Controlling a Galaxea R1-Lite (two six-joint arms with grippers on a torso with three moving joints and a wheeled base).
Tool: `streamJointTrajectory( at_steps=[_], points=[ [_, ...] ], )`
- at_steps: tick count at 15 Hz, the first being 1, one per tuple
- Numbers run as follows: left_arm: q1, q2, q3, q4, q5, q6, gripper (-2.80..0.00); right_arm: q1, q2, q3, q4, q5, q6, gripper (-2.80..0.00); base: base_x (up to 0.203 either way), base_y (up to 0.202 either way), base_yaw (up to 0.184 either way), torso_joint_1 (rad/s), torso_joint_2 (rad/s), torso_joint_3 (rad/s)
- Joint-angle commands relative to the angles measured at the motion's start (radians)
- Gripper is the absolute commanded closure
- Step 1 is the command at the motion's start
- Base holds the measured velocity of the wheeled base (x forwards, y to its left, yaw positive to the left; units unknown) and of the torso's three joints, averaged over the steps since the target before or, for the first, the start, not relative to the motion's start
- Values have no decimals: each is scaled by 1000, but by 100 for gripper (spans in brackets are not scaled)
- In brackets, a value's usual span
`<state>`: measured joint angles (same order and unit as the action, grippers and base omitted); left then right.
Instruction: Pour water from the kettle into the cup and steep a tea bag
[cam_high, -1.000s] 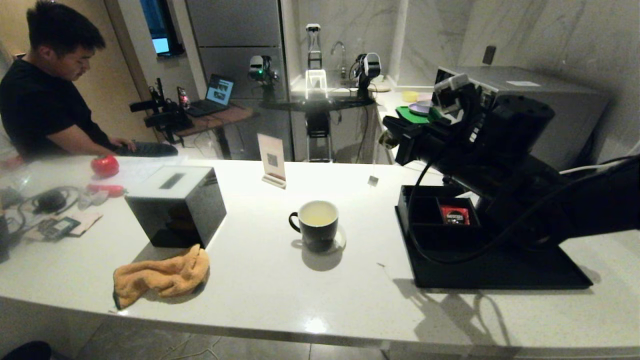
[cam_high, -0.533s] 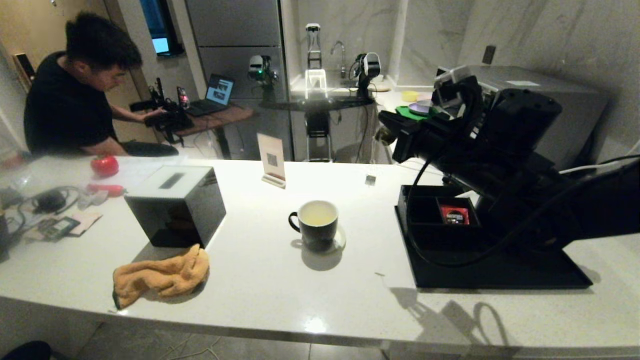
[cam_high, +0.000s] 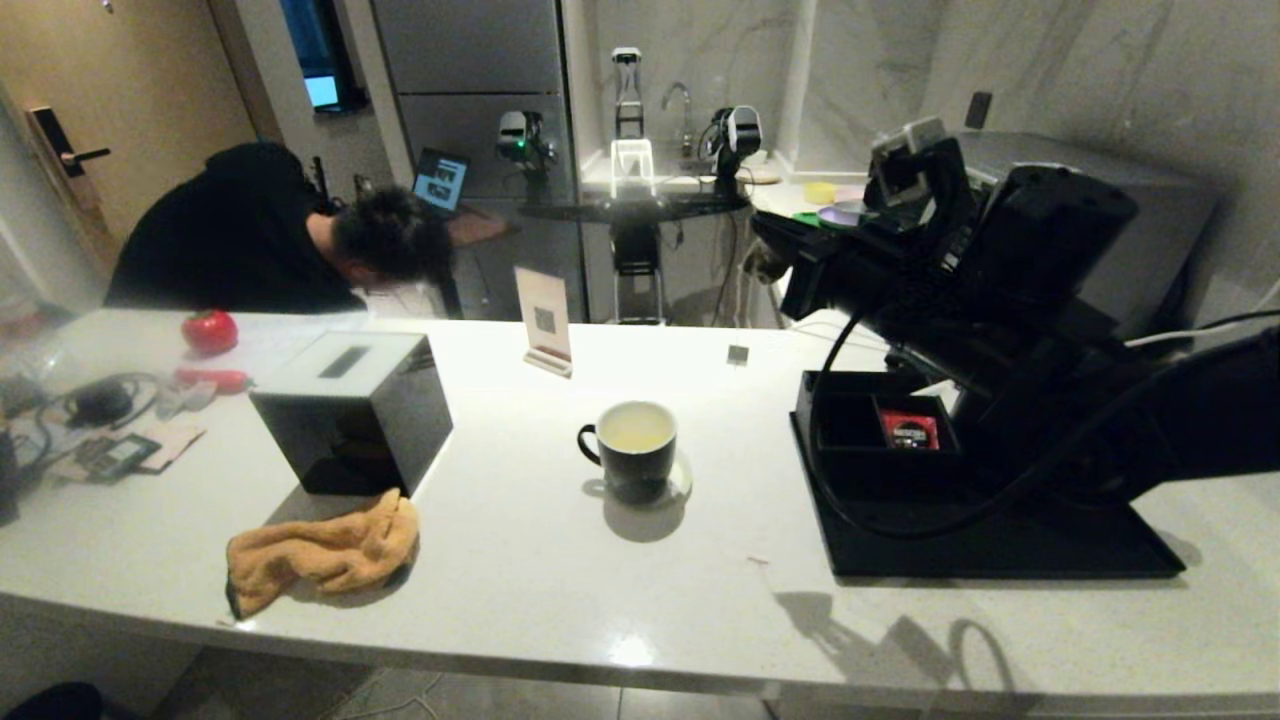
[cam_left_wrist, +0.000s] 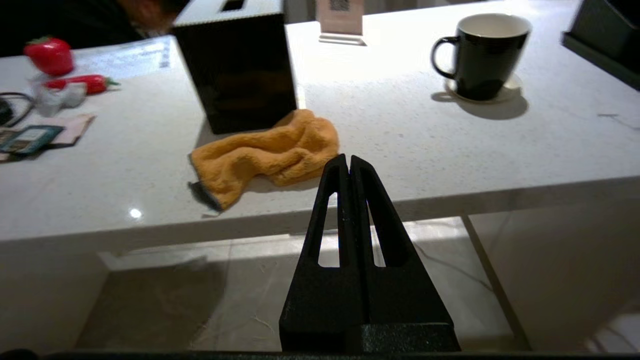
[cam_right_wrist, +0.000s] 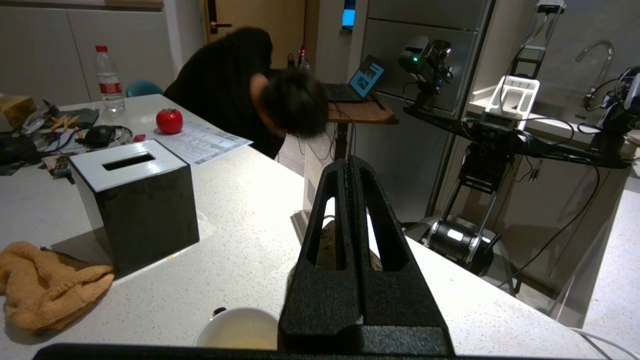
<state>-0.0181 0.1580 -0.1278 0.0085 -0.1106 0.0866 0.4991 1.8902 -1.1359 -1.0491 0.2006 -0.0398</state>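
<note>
My right gripper (cam_high: 765, 262) hangs high above the far part of the counter (cam_high: 520, 560), out past the cup (cam_high: 630, 450) and up beside the black tray (cam_high: 1000, 545). Its two fingers (cam_right_wrist: 332, 200) are pressed together, and pinched between them is the tea bag (cam_high: 768, 264), a small tan bundle that shows through the finger slots in the right wrist view. From the head view a thin string drops from the bag to a tiny square tag (cam_high: 737, 354), which dangles in the air above the counter's far edge; the string itself is too fine to follow all the way.

The cup stands near the middle of the counter on a small pale coaster (cam_high: 682, 478), its handle toward my left. Pale yellowish water (cam_high: 636, 428) fills its cream inside. The tea bag is well above and behind the cup, not over its mouth.

My left gripper (cam_left_wrist: 348, 161) is held above the counter's height, off the near edge of the counter, with the floor below it. Its fingers (cam_left_wrist: 365, 200) are closed flat against each other with nothing between them. Beyond its tips lie the orange cloth (cam_left_wrist: 265, 157) and the black tissue box (cam_left_wrist: 240, 65).

In the tray's compartment box (cam_high: 870, 420), a red packet (cam_high: 910, 430) lies in one section. I cannot see the kettle.
</note>
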Motion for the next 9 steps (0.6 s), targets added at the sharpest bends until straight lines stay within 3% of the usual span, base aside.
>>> streamJointTrajectory(
  at_steps=[1, 5, 9],
  points=[
    [-14, 107, -31, -3, -4, 0, 0, 1, -8, 1, -5, 2, -1, 0, 0, 0, 0, 0, 0, 0],
    [-34, 343, -94, -87, -23, 1, 0, 18, -13, -2, -6, 2, -2, 0, 0, 0, 0, 0, 0, 0],
    [-39, 674, -148, -310, -90, 2, 0, 33, -14, -8, -8, 2, -3, 0, 0, 0, 0, 0, 0, 0]
  ],
)
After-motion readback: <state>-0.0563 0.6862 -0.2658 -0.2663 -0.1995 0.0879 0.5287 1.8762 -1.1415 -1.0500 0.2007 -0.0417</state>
